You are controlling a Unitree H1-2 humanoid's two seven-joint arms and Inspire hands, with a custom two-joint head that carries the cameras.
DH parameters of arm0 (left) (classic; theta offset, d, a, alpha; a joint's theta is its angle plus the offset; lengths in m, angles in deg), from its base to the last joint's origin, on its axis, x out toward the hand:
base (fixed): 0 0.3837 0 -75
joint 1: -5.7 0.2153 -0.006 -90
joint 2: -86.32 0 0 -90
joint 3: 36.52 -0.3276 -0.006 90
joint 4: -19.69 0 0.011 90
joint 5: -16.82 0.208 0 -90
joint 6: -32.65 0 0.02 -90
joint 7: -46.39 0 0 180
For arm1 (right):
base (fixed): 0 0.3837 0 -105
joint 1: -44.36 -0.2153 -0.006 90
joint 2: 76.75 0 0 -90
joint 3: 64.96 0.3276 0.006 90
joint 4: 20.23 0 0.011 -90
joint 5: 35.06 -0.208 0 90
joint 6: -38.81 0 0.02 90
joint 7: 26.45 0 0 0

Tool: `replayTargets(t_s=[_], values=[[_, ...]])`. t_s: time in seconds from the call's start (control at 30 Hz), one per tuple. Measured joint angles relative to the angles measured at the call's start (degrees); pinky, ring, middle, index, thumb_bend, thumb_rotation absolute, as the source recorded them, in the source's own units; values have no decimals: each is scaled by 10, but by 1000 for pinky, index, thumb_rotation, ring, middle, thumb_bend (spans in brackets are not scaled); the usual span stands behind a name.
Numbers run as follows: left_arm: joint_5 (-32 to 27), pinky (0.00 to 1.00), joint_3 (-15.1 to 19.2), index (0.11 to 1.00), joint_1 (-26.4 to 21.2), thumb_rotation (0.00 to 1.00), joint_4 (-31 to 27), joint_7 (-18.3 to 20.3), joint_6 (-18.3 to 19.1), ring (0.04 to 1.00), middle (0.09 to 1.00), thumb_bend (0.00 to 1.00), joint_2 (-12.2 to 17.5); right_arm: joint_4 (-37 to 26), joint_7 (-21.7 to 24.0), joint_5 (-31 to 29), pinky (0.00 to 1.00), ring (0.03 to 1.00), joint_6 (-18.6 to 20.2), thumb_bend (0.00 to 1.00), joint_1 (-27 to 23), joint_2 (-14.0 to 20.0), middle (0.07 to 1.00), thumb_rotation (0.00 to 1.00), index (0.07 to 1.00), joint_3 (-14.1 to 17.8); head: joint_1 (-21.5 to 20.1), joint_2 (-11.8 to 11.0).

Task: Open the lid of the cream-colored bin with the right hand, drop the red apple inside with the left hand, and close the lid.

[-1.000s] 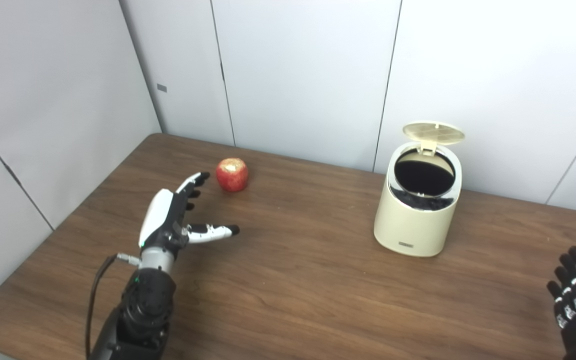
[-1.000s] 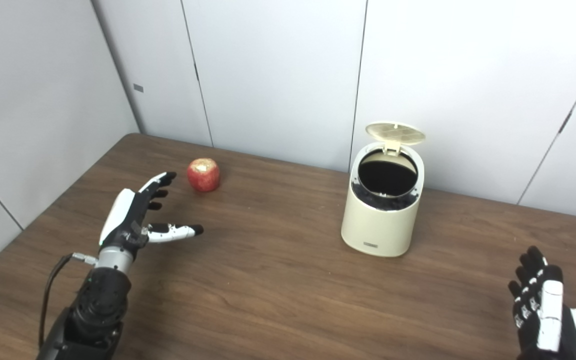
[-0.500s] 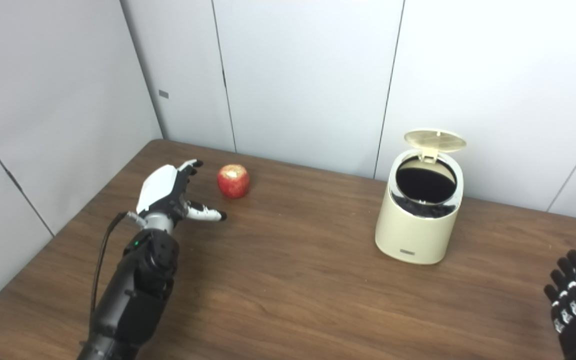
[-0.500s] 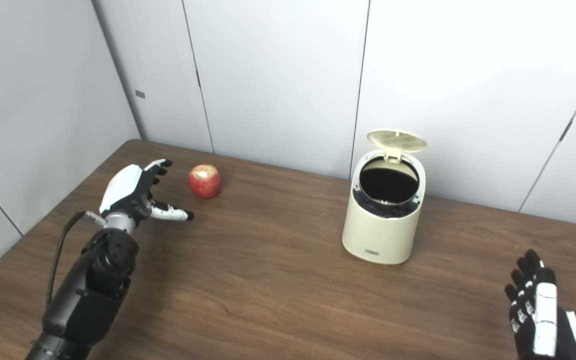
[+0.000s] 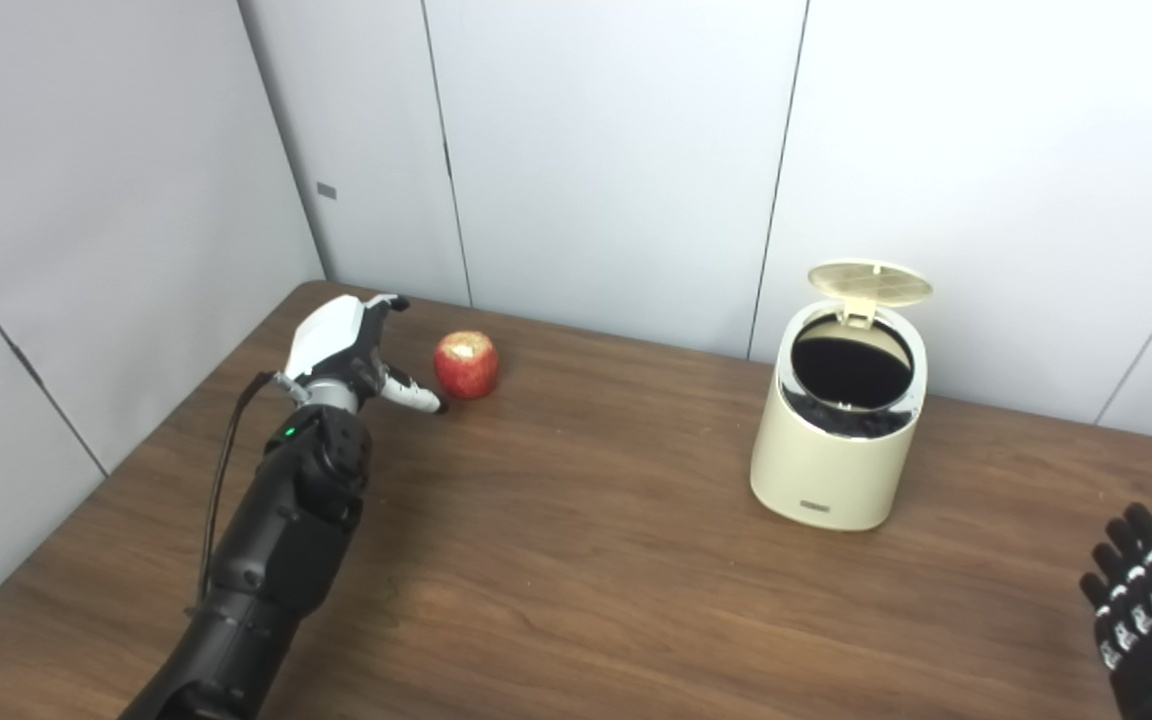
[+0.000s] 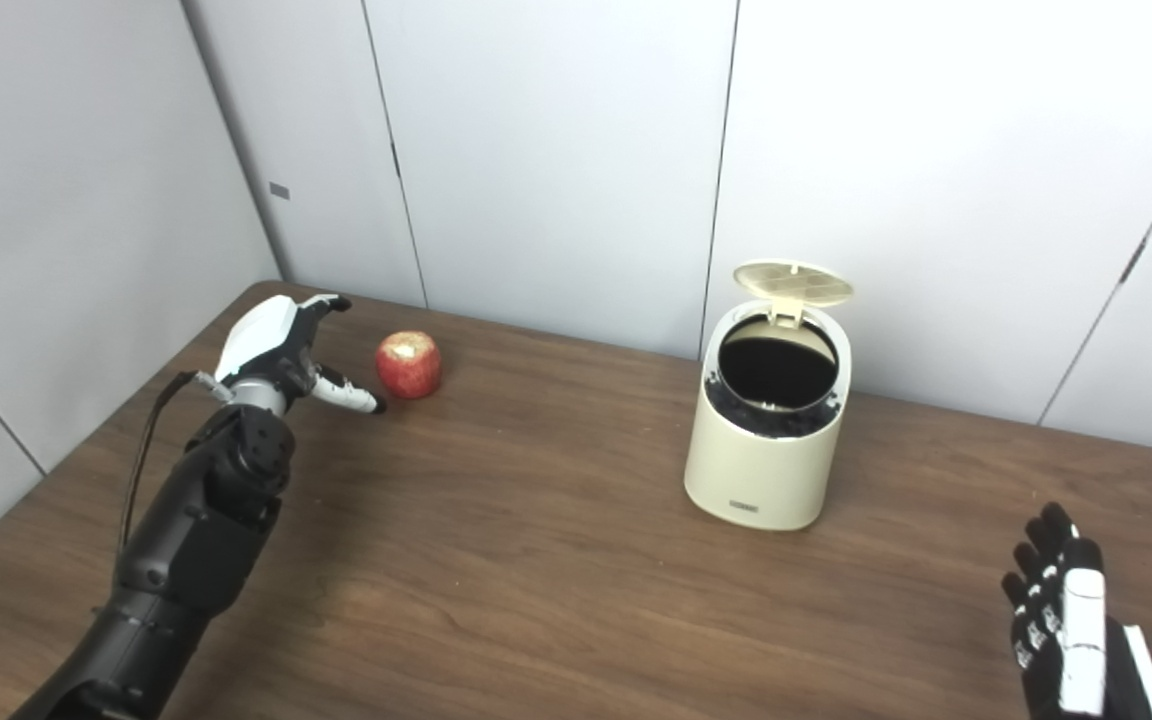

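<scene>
We see red apple (image 5: 466, 364) on far-left table (image 5: 586, 560), just right of our left hand (image 5: 341, 345); fingers apart, thumb tip nearly touching fruit. Cream bin (image 5: 841, 420) well right, lid (image 5: 869, 281) up. Right hand (image 5: 1151, 625) near-right, spread, empty.

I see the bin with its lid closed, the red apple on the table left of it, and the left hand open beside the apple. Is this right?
Not quite: the lid of the bin is open, standing up behind the dark opening, as the left eye view shows. The rest holds: the red apple lies on the table left of the bin, and the left hand is open beside it.
</scene>
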Motion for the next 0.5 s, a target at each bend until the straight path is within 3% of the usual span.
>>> replayTargets(t_s=[0.2,0.5], values=[[15,775,-20,903,-35,100,40,40,0,901,927,977,18,6,2,0,989,1000,-2,423,3,1,994,1000,1000,0,-1,1],[67,742,-19,926,-93,125,80,147,0,896,945,1000,25,17,3,0,990,1000,-5,416,3,1,1000,1000,1000,1,-1,0]])
